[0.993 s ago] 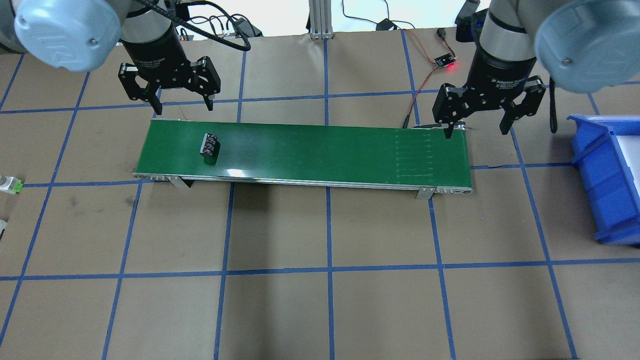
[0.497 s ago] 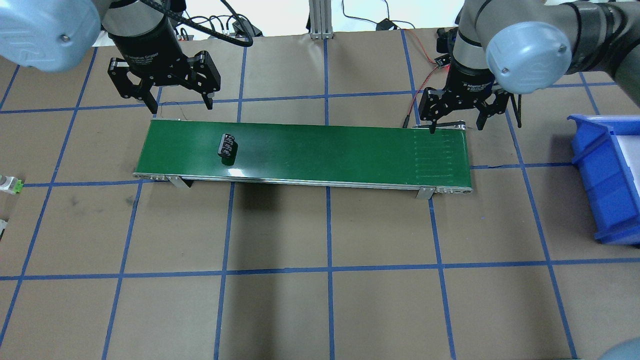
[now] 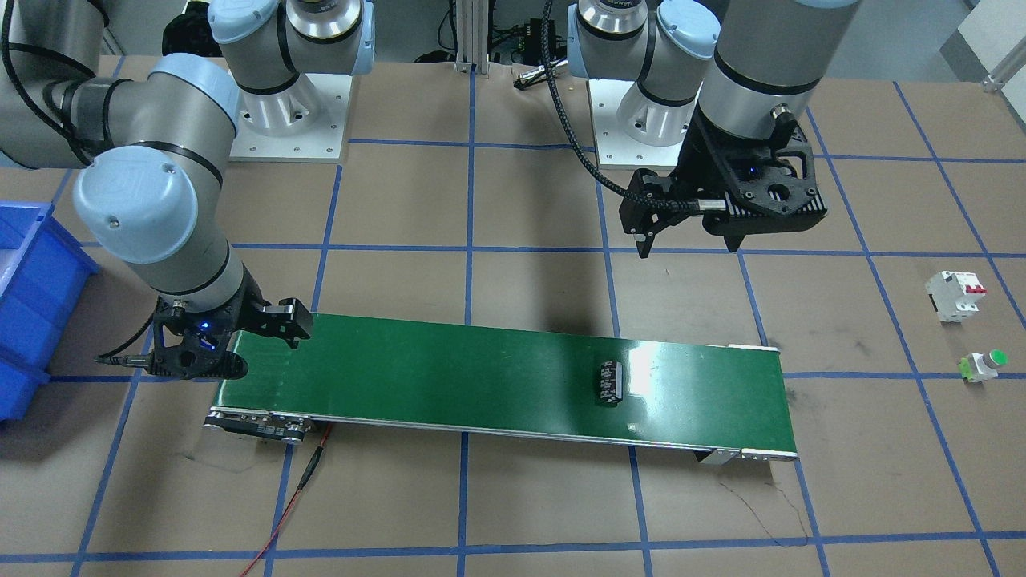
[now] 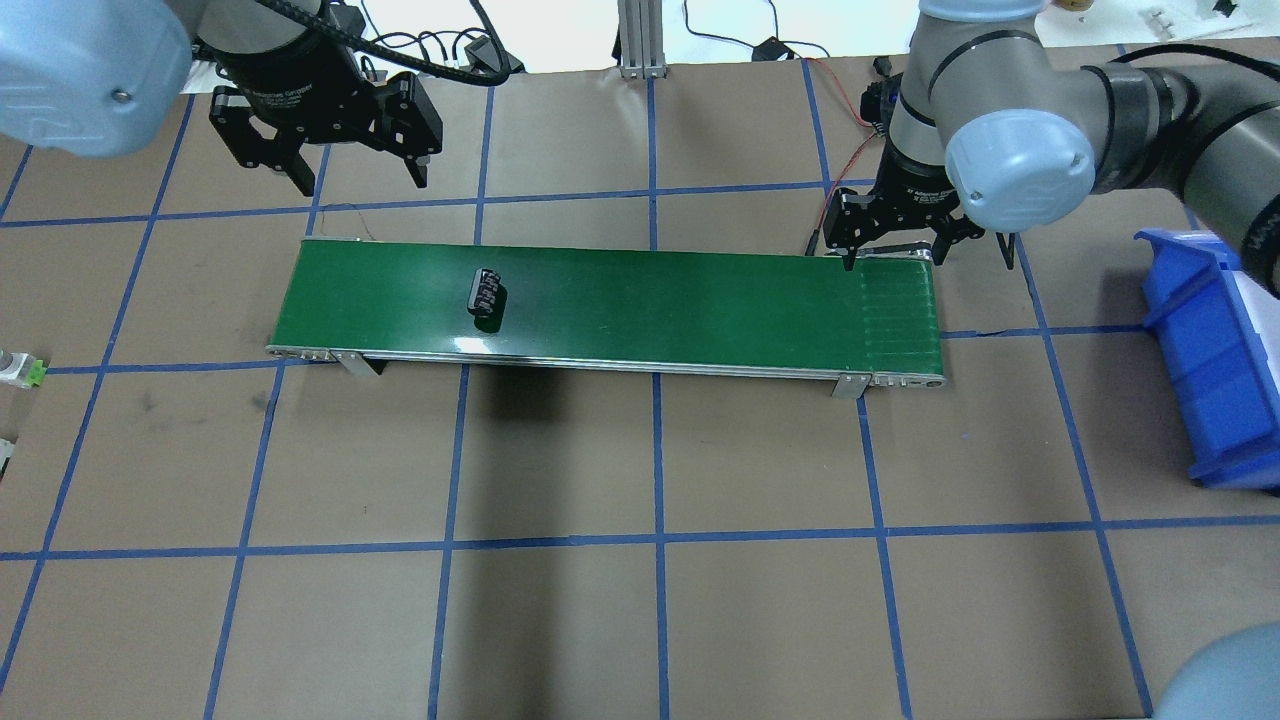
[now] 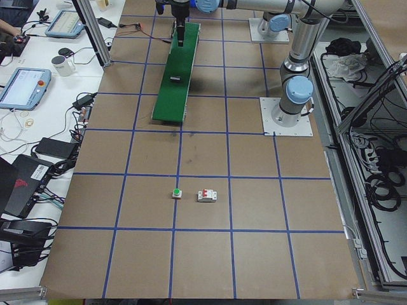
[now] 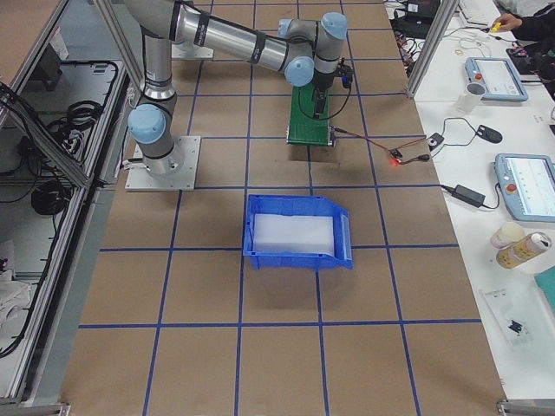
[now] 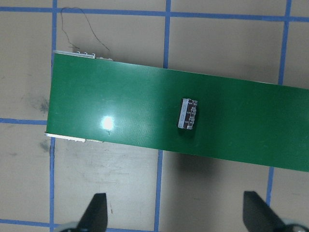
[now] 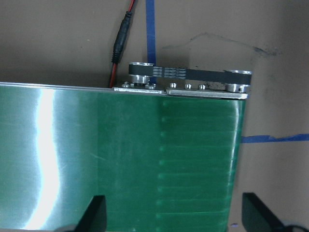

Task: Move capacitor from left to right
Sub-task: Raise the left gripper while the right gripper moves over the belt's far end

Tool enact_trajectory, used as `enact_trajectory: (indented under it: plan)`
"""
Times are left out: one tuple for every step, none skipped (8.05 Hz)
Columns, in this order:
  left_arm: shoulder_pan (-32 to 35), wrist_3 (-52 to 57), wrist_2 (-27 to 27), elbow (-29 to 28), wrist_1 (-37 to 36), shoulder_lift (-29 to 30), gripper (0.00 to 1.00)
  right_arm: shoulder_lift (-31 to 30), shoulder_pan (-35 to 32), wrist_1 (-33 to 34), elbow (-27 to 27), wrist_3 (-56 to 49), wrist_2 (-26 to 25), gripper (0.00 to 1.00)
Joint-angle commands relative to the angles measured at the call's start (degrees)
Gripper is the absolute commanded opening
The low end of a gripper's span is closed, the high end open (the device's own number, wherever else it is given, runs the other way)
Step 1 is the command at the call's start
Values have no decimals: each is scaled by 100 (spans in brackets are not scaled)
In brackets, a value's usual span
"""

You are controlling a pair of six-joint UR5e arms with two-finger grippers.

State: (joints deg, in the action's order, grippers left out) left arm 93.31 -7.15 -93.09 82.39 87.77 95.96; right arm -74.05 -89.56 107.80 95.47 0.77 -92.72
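The capacitor (image 4: 487,297), small and black with a pale strip on top, lies on the left part of the green conveyor belt (image 4: 680,300). It also shows in the front view (image 3: 610,382) and in the left wrist view (image 7: 188,114). My left gripper (image 4: 362,182) is open and empty, raised beyond the belt's far left edge, apart from the capacitor. My right gripper (image 4: 893,260) is open and empty, low at the far edge of the belt's right end. The right wrist view shows its fingers (image 8: 94,212) wide apart over bare belt (image 8: 145,159).
A blue bin (image 4: 1205,360) stands on the table to the right of the belt. A white breaker with a red switch (image 3: 955,295) and a green-capped push button (image 3: 984,365) sit at the robot's far left. A red cable (image 3: 298,479) runs from the belt's right end.
The capacitor has travelled to the right along the belt. My right gripper has moved down and in to the belt's right end. My left gripper has drawn back and up a little.
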Motion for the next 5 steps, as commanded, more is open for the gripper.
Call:
enact_trajectory:
  plan:
    - [3,4,-16,-4,-85,-42,100,-13,0,242,209,-16,403,100]
    - [3,12,-33,-12,-76,-85,100,-13,0,242,218,-16,386,100]
    - [-14,12,-34,-21,-85,-68,100,-13,0,242,226,-7,386,100]
    - [-14,12,-129,-4,-85,-33,100,-13,0,250,235,-7,403,100]
    - [-14,12,-304,-12,-85,-33,100,-30,0,277,235,37,360,100]
